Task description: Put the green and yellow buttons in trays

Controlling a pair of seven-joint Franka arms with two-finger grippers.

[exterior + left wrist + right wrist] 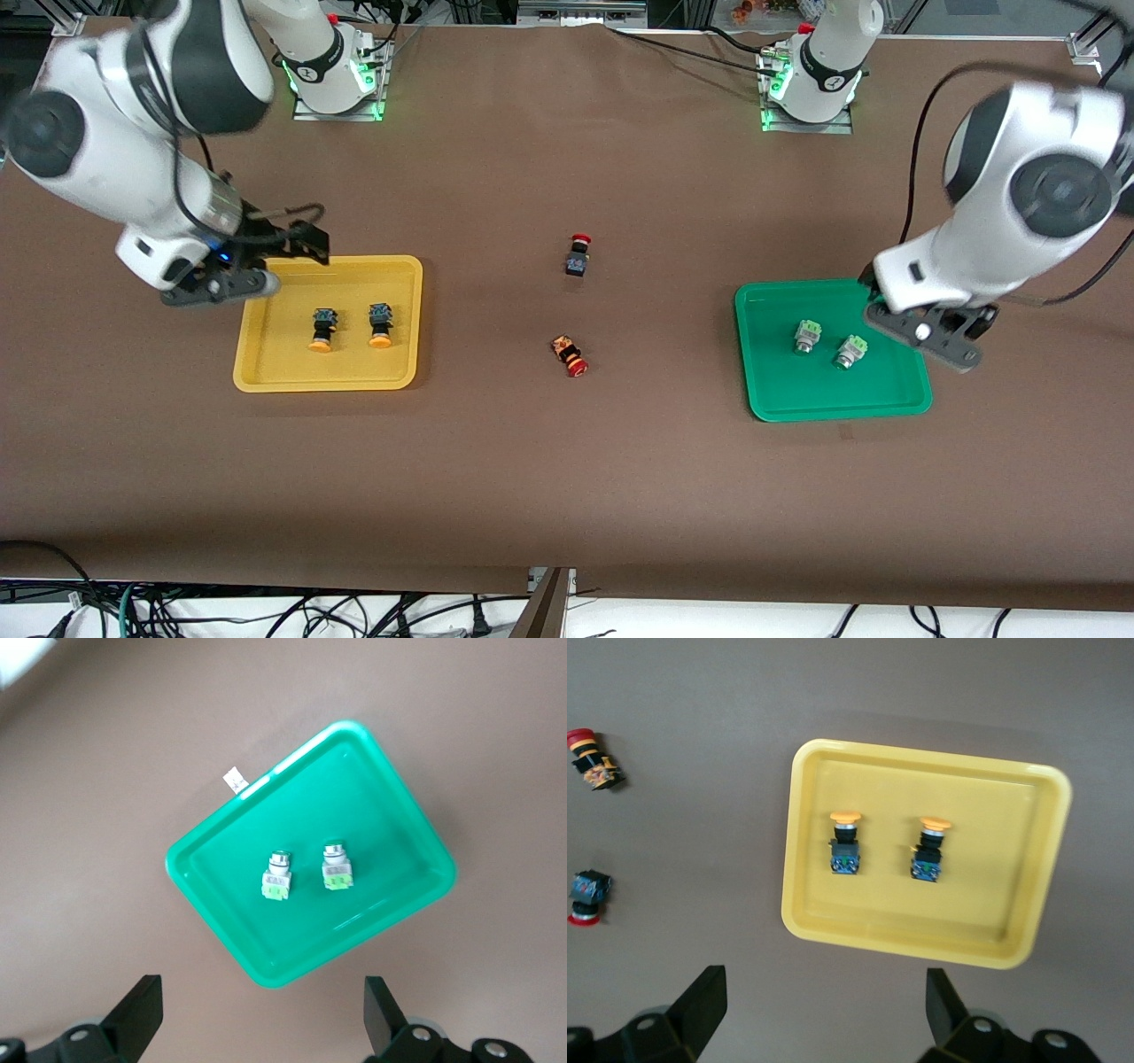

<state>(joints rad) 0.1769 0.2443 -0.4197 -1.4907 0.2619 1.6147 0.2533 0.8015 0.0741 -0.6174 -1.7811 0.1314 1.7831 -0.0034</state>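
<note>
Two orange-yellow capped buttons [322, 330] [381, 324] lie in the yellow tray [283, 359]. Two light-green buttons [806, 336] [850, 352] lie in the green tray [797, 390]. My right gripper [230, 279] is open and empty, up over the yellow tray's corner at the right arm's end. Its wrist view shows its gripper [824, 1005], the tray [983, 806] and both buttons [845, 843] [930, 850]. My left gripper [930, 341] is open and empty, over the green tray's edge at the left arm's end. Its wrist view shows its gripper [263, 1010], the tray [354, 797] and both buttons [276, 877] [336, 868].
Two red-capped black switches [578, 255] [570, 354] lie on the brown table between the trays, one nearer the front camera than the other. Both show in the right wrist view [594, 760] [588, 896]. A small white tag [234, 778] sticks out from the green tray's rim.
</note>
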